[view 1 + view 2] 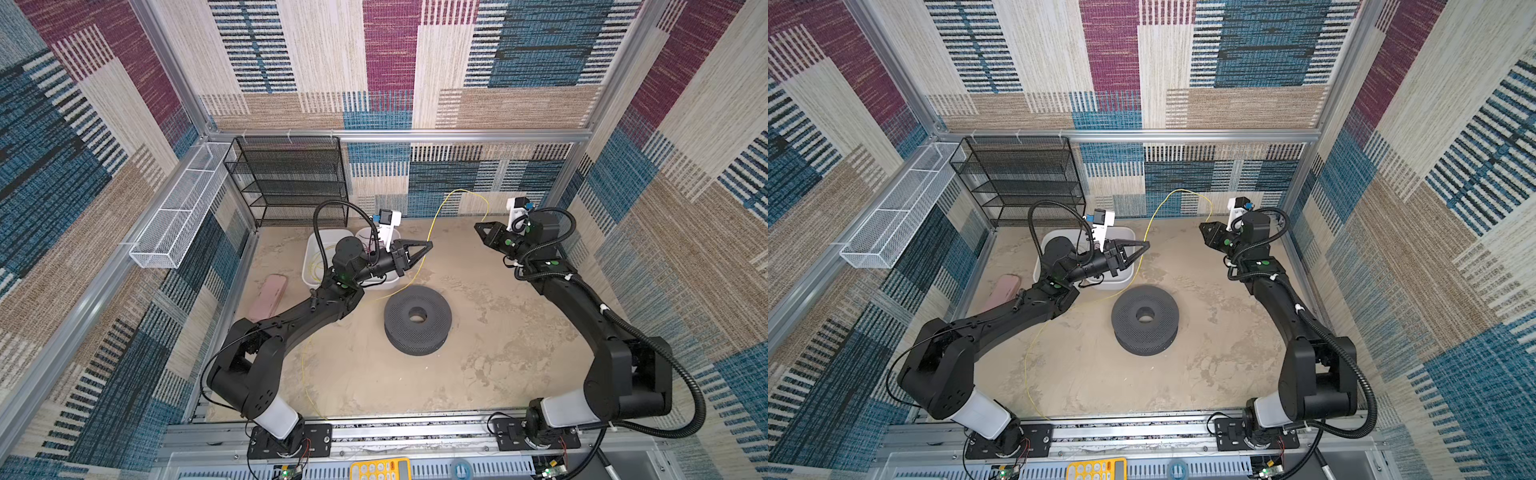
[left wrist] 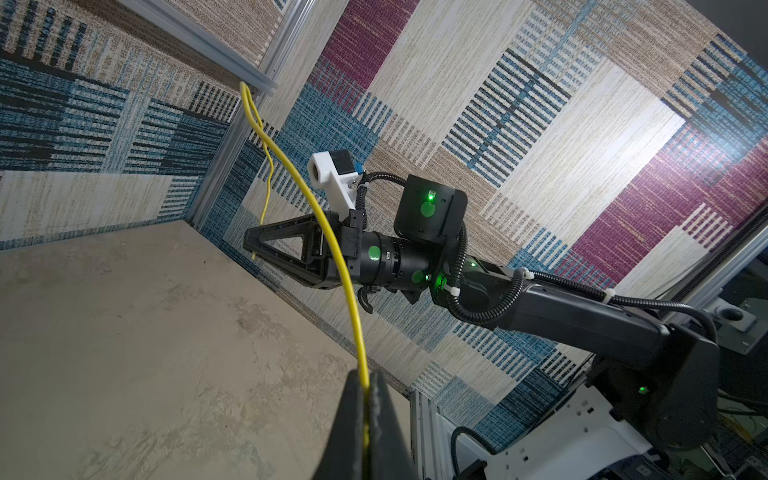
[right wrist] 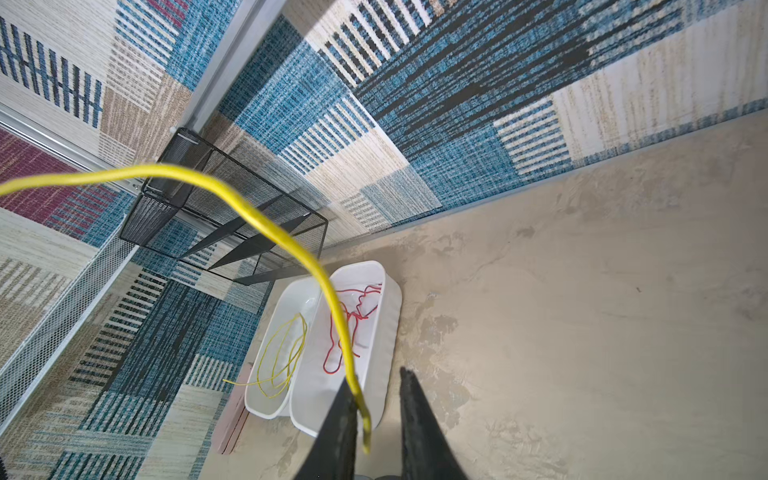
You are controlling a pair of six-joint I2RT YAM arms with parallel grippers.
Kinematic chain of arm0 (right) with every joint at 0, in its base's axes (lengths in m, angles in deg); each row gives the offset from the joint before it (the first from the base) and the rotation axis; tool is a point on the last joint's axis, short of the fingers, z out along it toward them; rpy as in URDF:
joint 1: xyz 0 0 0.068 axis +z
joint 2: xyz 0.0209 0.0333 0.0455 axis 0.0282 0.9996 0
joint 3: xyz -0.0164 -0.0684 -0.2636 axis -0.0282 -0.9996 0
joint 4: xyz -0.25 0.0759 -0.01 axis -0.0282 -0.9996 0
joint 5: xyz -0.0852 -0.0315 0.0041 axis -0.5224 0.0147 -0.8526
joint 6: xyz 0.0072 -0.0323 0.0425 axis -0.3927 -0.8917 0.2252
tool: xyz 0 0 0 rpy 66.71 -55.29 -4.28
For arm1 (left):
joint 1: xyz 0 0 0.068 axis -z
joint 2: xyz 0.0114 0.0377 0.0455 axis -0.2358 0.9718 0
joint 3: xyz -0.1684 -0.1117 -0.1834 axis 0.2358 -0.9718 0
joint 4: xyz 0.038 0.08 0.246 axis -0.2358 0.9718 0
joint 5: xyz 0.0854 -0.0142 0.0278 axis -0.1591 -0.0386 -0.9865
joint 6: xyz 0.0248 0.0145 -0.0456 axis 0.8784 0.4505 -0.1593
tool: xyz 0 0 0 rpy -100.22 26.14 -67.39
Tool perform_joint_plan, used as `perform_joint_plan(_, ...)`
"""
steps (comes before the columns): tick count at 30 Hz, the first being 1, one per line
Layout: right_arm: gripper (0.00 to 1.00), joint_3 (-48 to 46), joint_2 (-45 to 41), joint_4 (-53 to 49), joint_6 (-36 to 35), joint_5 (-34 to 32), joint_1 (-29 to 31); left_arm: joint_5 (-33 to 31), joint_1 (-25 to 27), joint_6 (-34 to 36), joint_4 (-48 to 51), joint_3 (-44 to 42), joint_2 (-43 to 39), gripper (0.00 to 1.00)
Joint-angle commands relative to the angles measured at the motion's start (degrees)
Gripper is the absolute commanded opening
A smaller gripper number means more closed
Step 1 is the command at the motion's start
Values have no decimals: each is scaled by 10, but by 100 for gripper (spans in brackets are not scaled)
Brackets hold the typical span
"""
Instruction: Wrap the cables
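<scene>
Left wrist view: left end effector (image 2: 366, 376) clamped on yellow cable (image 2: 332, 237). Right end effector (image 3: 376, 374): jaws narrowly apart, cable end against one finger. Cable arcs between both, behind black spool (image 1: 417, 320); remainder trails left of spool across counter (image 1: 519, 353).

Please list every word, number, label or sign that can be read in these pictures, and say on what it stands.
No text can be read anywhere.
Yellow calculator at the near edge, in both top views: its key marks are too small and blurred to read.
</scene>
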State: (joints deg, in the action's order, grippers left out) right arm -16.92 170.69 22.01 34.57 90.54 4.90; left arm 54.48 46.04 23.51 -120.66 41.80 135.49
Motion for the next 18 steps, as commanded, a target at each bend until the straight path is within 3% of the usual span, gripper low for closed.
perform_joint_plan(1,29,12,9,5,-11,-11,1,11,0,2,-22,-3,-5,0)
perform_joint_plan(10,26,30,34,8,-14,8,0,13,0,3,-18,-5,-7,0)
perform_joint_plan(16,19,22,33,12,-18,11,1,12,0,3,-21,-7,-5,0)
perform_joint_plan(18,12,20,33,12,-21,11,1,12,0,2,-22,-7,-5,0)
